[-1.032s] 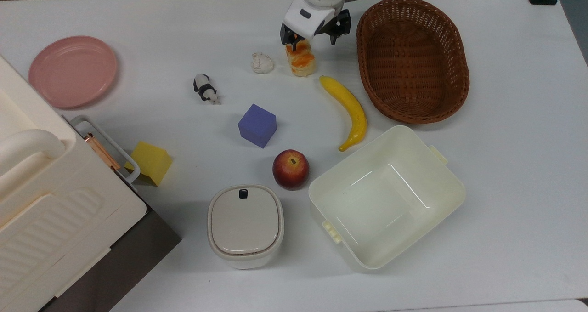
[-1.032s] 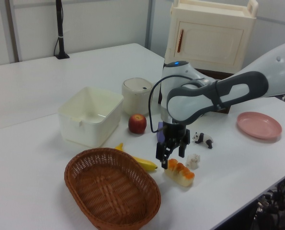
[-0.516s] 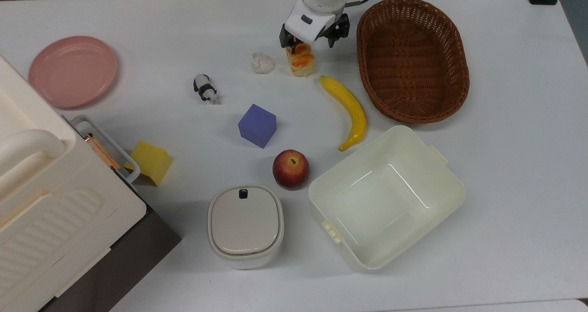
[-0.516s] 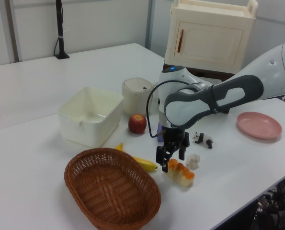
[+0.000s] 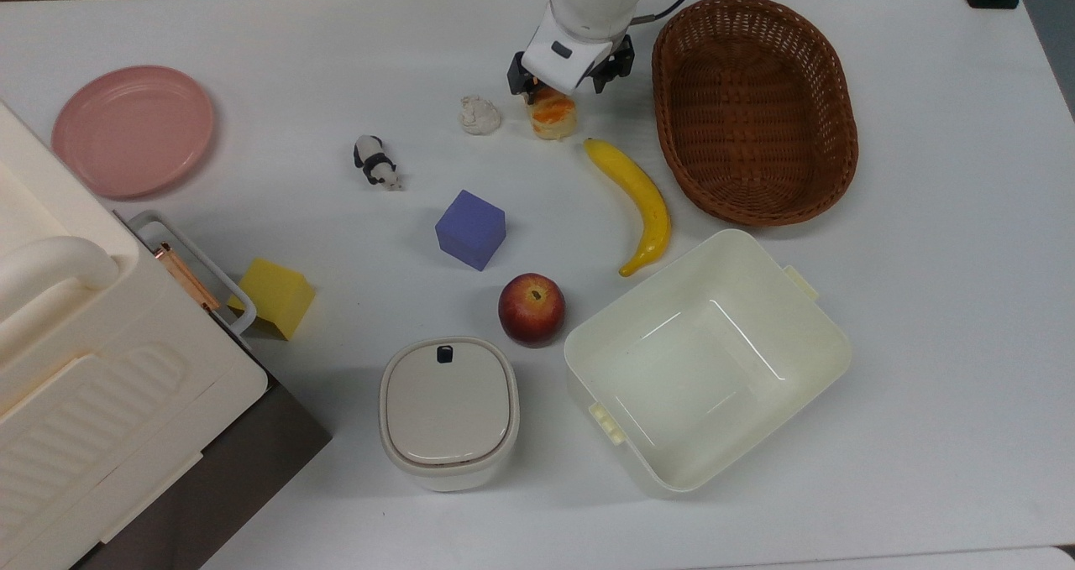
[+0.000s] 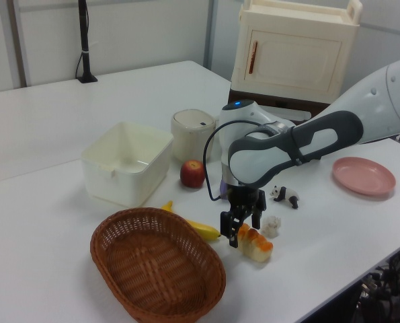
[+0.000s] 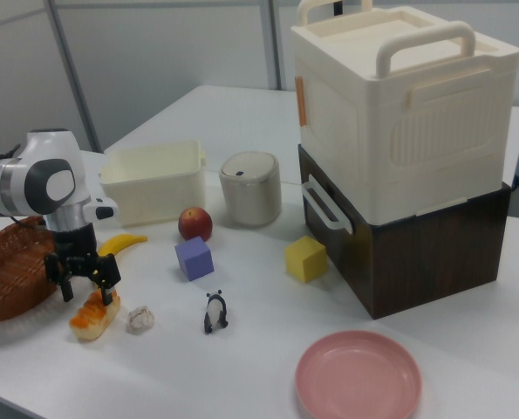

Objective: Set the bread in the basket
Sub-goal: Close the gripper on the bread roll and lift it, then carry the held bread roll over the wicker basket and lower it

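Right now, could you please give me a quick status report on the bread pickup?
Gripper open, straddling one end of bread. Bread on table, not lifted. Basket empty; banana lies beside it.

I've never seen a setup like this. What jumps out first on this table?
The white robot arm, whose gripper reaches down with open fingers on either side of a small orange-topped bread. Right beside it, on the left view's left, sits a big brown wicker basket, with a yellow banana lying between the two. In the right view, a tall cream cabinet on a dark base towers over everything else.
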You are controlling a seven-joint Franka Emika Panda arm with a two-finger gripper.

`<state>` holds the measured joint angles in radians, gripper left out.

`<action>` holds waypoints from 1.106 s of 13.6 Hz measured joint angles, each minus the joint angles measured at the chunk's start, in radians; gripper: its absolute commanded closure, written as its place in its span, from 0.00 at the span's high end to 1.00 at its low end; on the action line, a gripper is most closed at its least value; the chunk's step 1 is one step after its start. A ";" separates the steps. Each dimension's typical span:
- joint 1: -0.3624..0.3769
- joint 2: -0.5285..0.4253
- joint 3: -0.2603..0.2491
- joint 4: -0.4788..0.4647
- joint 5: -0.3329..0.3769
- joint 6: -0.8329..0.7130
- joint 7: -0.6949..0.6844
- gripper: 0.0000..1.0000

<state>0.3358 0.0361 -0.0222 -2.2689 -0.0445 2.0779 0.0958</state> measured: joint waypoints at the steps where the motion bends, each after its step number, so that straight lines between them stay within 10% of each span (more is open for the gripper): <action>1: 0.000 0.006 0.000 0.000 -0.006 0.000 0.002 1.00; 8: -0.032 0.030 -0.001 0.000 -0.028 0.000 0.007 1.00; 12: -0.137 0.031 0.099 0.001 -0.031 0.000 0.007 1.00; 14: -0.143 0.031 0.107 0.001 -0.031 0.001 0.007 0.76; 15: -0.143 0.032 0.108 0.001 -0.033 0.001 0.007 0.44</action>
<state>0.1932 0.0680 0.0856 -2.2677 -0.0775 2.0789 0.1023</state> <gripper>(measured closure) 0.040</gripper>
